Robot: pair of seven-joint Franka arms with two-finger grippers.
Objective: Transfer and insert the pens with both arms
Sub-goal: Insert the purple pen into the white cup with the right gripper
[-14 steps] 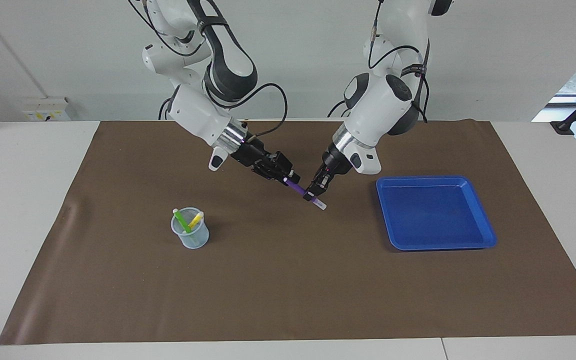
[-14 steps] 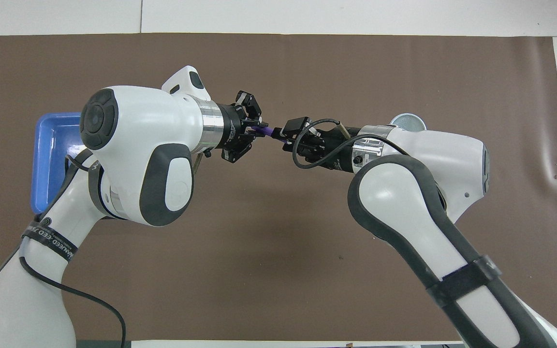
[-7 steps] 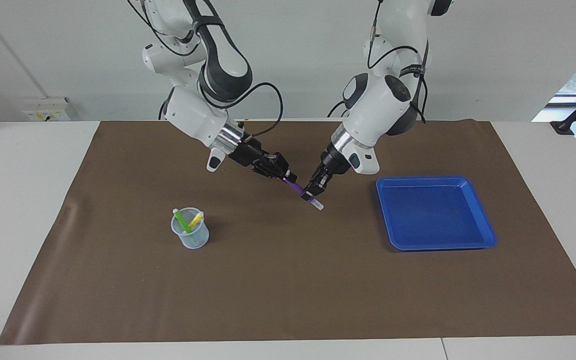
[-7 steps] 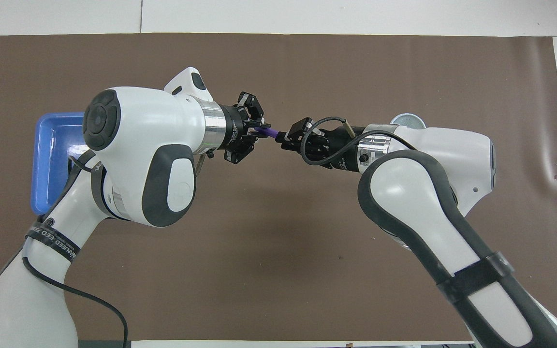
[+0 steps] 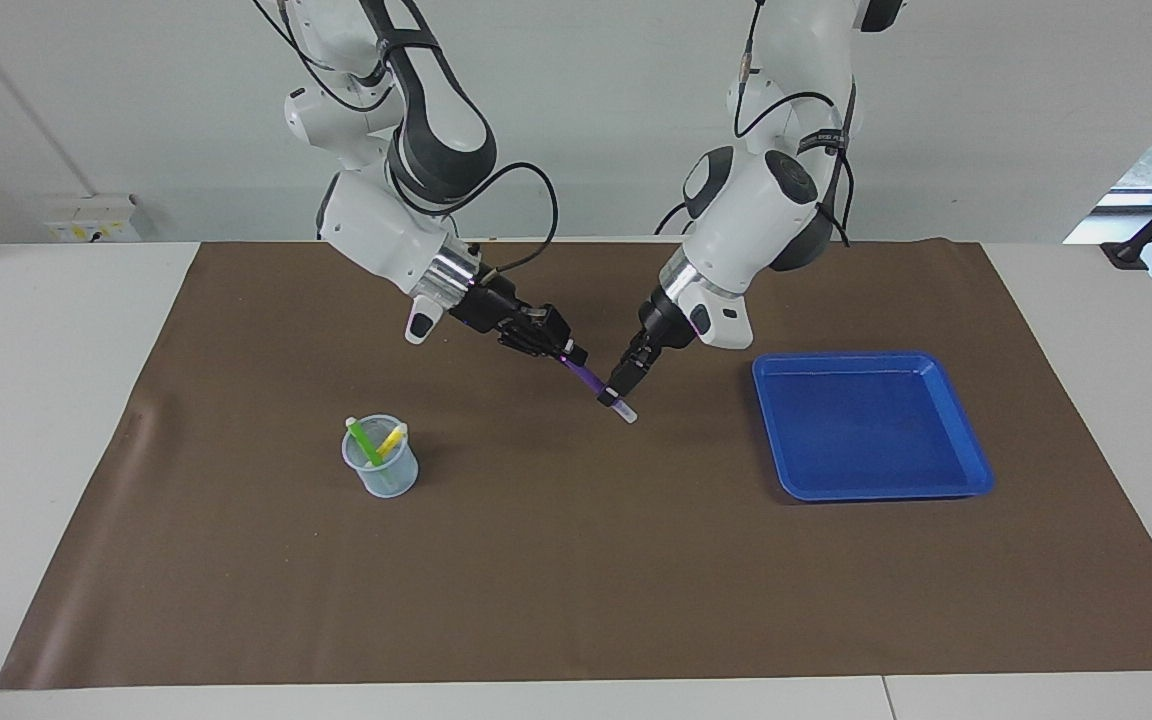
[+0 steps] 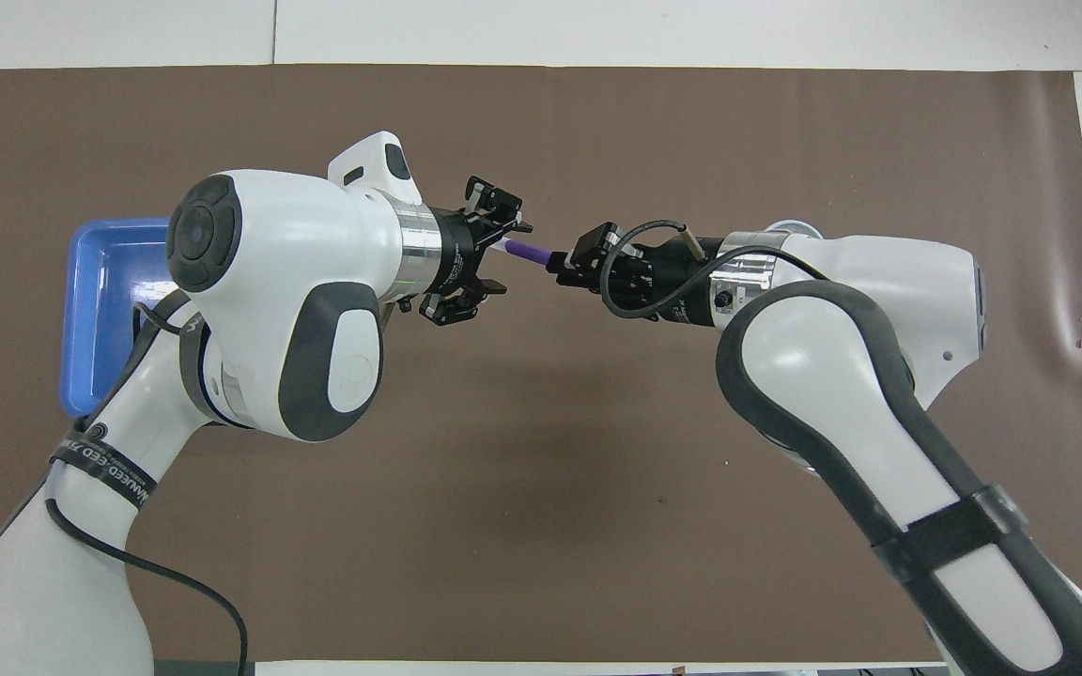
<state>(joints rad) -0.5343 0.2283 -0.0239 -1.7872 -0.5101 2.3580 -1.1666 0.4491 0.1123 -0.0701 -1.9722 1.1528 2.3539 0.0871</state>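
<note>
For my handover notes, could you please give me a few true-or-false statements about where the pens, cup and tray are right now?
1. The green pen and yellow pen stand in the clear cup. True.
2. The purple pen lies in the blue tray. False: it is in the air between the two grippers, over the brown mat.
3. The right gripper is shut on the purple pen. True.
4. The left gripper is over the cup. False: it is at the purple pen's pale end.

Only readable-ish thing is white lettering on the black strap [image 6: 98, 462] round the left arm, well back from its pincer; can't make out words.
</note>
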